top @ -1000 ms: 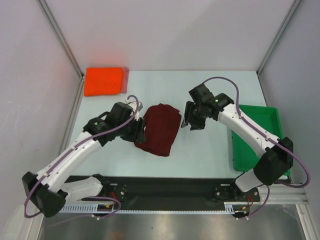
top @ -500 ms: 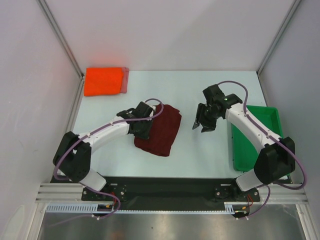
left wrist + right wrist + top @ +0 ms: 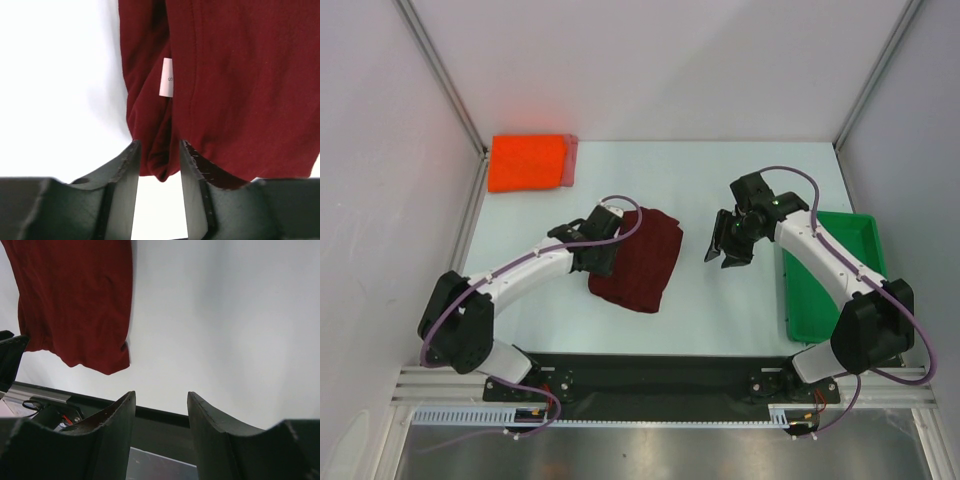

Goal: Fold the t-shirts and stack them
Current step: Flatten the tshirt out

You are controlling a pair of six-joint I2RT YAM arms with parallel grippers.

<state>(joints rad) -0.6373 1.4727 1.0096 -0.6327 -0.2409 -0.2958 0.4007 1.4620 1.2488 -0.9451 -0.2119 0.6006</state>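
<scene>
Top view, left arm: stretched forward, left gripper (image 3: 599,257) at the left edge of the folded dark maroon cloth t-shirt (image 3: 645,262), mid-table.
Top view, right arm: elbow bent, right gripper (image 3: 725,249) to the maroon shirt's right and apart from it, near the green plastic tray (image 3: 861,226).
Top view, shirts: three; the bright orange-red folded shirt (image 3: 527,162) lies on a pinkish shirt (image 3: 572,160) at the far left.
Left wrist, jaws: narrowly apart around the maroon shirt's edge; whether they pinch it I cannot tell.
Right wrist, jaws: spread, holding nothing.

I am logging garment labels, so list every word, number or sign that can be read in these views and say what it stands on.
On the white tag at the edge of the maroon t-shirt: one small grey mark, too small to read.
On the orange t-shirt and the green tray: no text shows.
No other writing can be seen in any view.
</scene>
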